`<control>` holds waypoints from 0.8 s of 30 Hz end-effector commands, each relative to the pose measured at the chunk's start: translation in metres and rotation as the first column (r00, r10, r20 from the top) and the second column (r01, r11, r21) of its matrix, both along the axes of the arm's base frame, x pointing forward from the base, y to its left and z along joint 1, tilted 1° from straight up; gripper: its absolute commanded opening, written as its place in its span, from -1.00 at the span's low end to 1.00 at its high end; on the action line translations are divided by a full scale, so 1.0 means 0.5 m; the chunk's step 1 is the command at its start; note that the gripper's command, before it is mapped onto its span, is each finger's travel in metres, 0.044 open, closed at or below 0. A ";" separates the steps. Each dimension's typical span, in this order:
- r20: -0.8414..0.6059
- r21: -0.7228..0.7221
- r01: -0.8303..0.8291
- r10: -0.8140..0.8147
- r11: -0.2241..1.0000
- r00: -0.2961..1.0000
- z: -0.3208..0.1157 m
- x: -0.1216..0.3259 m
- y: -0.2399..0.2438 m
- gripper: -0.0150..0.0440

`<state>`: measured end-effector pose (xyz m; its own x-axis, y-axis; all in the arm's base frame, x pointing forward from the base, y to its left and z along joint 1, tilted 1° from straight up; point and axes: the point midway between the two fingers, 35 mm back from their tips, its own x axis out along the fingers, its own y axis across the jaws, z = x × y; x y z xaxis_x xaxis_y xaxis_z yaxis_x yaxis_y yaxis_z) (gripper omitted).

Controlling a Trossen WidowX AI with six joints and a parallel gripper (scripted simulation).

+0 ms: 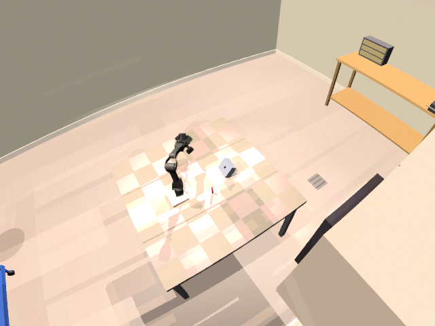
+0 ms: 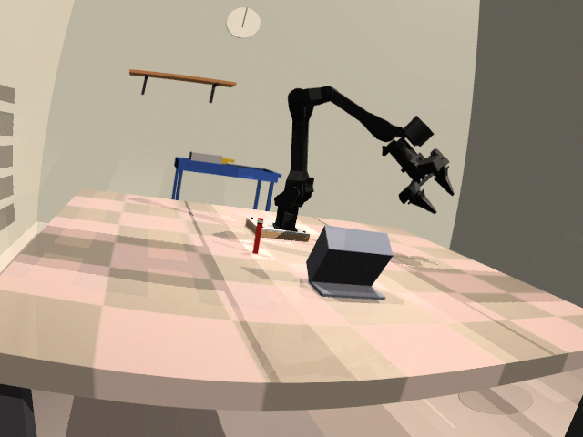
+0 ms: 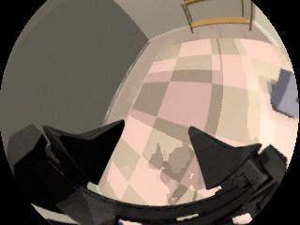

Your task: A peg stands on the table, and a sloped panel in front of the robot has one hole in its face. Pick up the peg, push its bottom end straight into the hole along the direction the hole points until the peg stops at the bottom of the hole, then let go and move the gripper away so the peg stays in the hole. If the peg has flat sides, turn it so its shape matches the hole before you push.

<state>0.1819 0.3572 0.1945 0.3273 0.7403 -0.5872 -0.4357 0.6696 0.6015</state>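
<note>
The red peg (image 1: 212, 190) (image 2: 257, 237) stands upright on the table near the arm's base, with a pale band near its top in the exterior view. The grey-blue sloped panel (image 1: 228, 164) (image 2: 351, 265) (image 3: 286, 95) stands on the table; its one dark hole (image 1: 224, 167) shows in the top view. The exterior view shows the panel's back. My gripper (image 2: 444, 203) (image 3: 157, 127) is open and empty, high above the table, off to one side of the panel and the peg. The peg is not in the wrist view. The hole's exact shape is too small to tell.
The arm's base plate (image 1: 180, 201) (image 2: 278, 232) sits on the checkered table (image 1: 196, 257) (image 2: 178, 343). The panel has a thin foot plate (image 2: 351, 290). An orange shelf unit (image 1: 383, 75) and a blue bench (image 2: 226, 169) stand away from the table.
</note>
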 end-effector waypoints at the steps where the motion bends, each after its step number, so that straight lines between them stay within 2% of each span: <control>1: 0.018 -0.045 0.030 -0.029 0.999 0.999 -0.010 0.034 -0.025 1.00; 24: 0.052 -0.268 0.177 -0.170 0.947 0.984 -0.059 0.187 -0.187 1.00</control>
